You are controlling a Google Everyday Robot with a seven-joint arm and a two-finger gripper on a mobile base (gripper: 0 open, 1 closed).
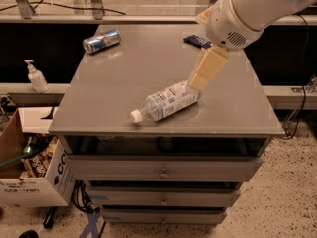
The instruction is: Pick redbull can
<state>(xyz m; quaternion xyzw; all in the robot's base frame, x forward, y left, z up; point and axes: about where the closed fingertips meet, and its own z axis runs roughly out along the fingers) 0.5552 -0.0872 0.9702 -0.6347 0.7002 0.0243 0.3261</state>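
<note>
Pump bottle [33,77]: white, upright on the ledge off the table's left edge, at about 9 o'clock from the tabletop's centre.
Cardboard box [30,185]: open, on the floor at about 8 o'clock, below the pump bottle and beside the drawers.
Redbull can [102,40]: small and slim, lying on its side near the far-left corner of the tabletop, at about 10 o'clock from the centre. The body is silver and blue with a reddish mark near the middle. One shiny silver end faces 8 o'clock and the other points to 2 o'clock. Nothing touches it.
Table [119,88]: grey flat top, seen from the front and above.
Drawers [163,171]: grey, stacked under the top, each with a small knob.
Plastic bottle [167,101]: clear with a pale label, on its side near the front middle, at about 6 o'clock. Its white cap points to 8 o'clock.
Gripper [204,73]: cream-coloured, slanting down toward 7 o'clock, with its tip at the bottle's base end. It is well apart from the can, and it is spread wide open.
Dark wrapper [196,40]: flat, at about 1 o'clock, partly hidden behind the arm.
Arm [252,9]: bulky white housing coming in from the upper right.
</note>
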